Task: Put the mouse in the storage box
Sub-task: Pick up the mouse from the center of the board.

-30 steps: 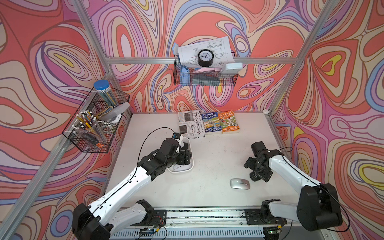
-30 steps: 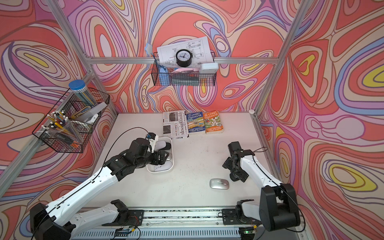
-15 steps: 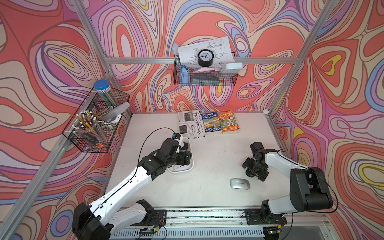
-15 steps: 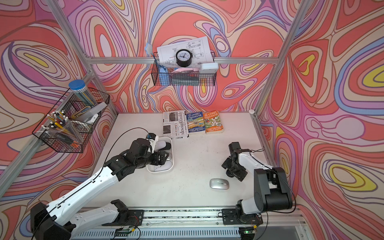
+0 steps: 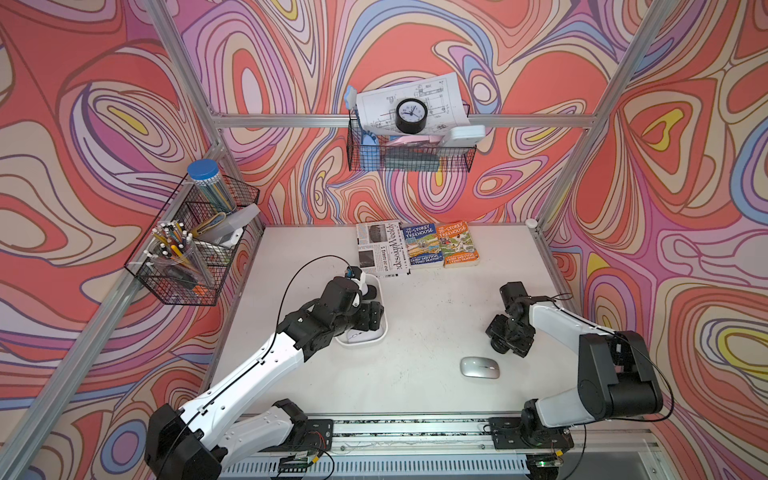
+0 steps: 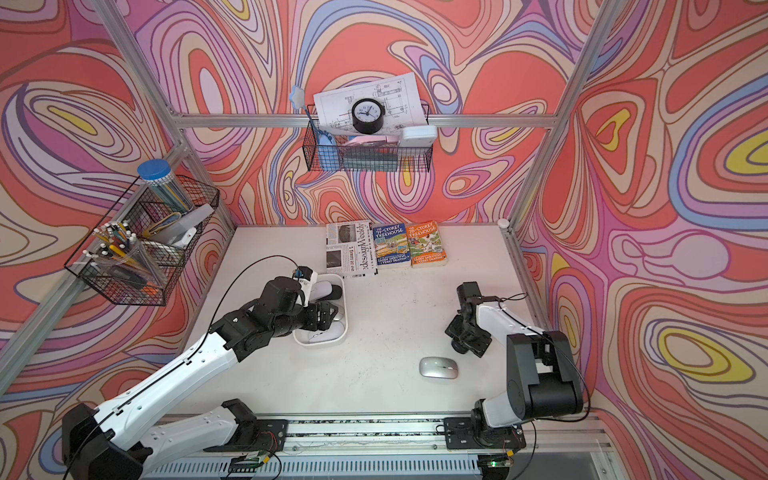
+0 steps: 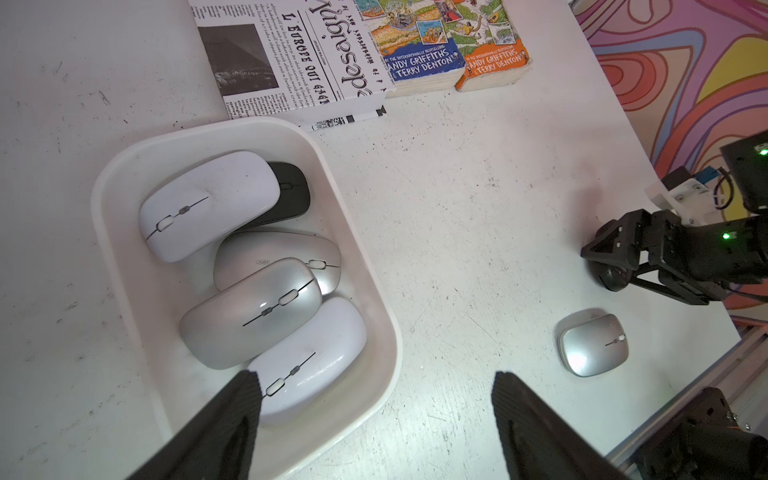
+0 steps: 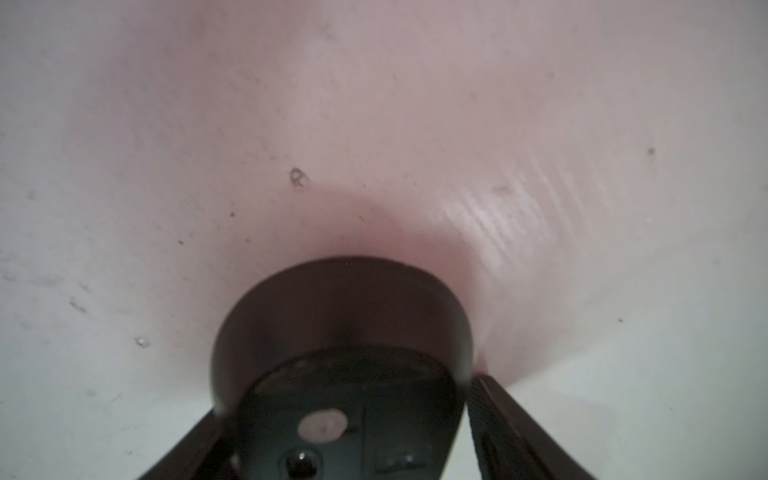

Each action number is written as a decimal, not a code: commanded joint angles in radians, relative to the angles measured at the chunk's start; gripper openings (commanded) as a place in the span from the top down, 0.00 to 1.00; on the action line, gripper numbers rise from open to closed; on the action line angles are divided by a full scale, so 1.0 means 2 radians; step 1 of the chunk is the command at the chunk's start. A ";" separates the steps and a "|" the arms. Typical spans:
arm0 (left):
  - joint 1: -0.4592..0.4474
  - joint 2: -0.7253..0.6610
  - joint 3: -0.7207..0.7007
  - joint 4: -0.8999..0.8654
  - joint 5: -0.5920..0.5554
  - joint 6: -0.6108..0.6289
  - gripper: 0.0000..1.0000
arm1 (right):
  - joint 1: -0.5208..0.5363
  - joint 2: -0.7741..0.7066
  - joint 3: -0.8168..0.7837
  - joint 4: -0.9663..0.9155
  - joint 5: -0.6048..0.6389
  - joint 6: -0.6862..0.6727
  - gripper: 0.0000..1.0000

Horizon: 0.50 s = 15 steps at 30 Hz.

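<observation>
A black mouse sits between the fingers of my right gripper, whose jaws are still closing on it, low over the table at the right. A silver mouse lies loose on the table just in front of that gripper and also shows in the left wrist view. The storage box, a white tub, holds several white, silver and black mice. My left gripper hovers open and empty over the box's near end.
A folded newspaper and two Treehouse books lie at the back of the table. Black wire baskets hang on the left wall and the back wall. A metal rail runs along the front edge.
The right gripper's jaws have narrowed around the black mouse, and the right arm's rear links have swung while the gripper stayed nearly in place. The left arm has not moved.
</observation>
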 commanded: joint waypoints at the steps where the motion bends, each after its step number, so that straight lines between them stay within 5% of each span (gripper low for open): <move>1: 0.000 0.001 -0.004 -0.003 -0.005 0.001 0.15 | -0.004 0.032 -0.019 0.039 -0.009 -0.017 0.27; 15: 0.000 0.004 -0.002 0.013 0.031 -0.018 0.15 | -0.004 -0.034 -0.017 0.060 -0.026 -0.066 0.55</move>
